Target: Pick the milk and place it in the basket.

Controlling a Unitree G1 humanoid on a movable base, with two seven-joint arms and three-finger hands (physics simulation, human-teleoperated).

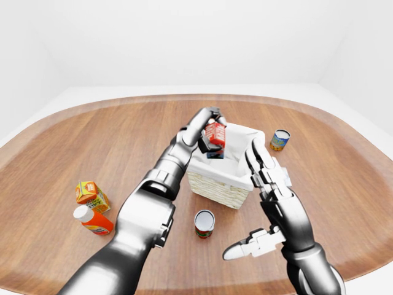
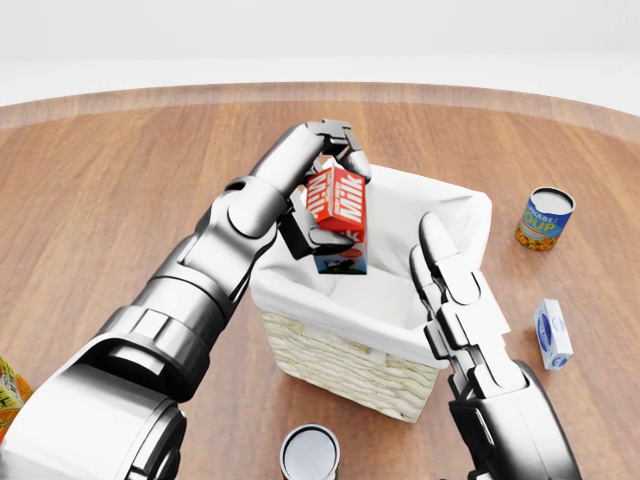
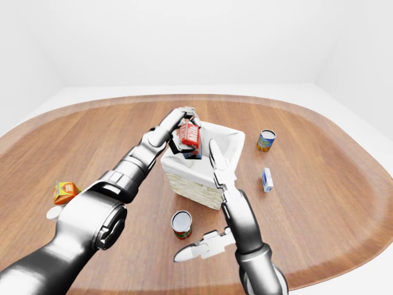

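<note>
Left hand (image 2: 325,185) is clenching the milk (image 2: 337,218) over the basket (image 2: 350,345); right hand (image 1: 273,203) is hanging released. Only the left-eye and right-eye views are showing the bottle (image 1: 92,220).

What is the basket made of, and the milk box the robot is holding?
The basket looks like pale woven wicker, judging by its criss-cross walls, with a soft white cloth lining folded over the rim. The milk, gripped in the left hand, looks like a smooth printed paper carton, red above and blue below.
</note>
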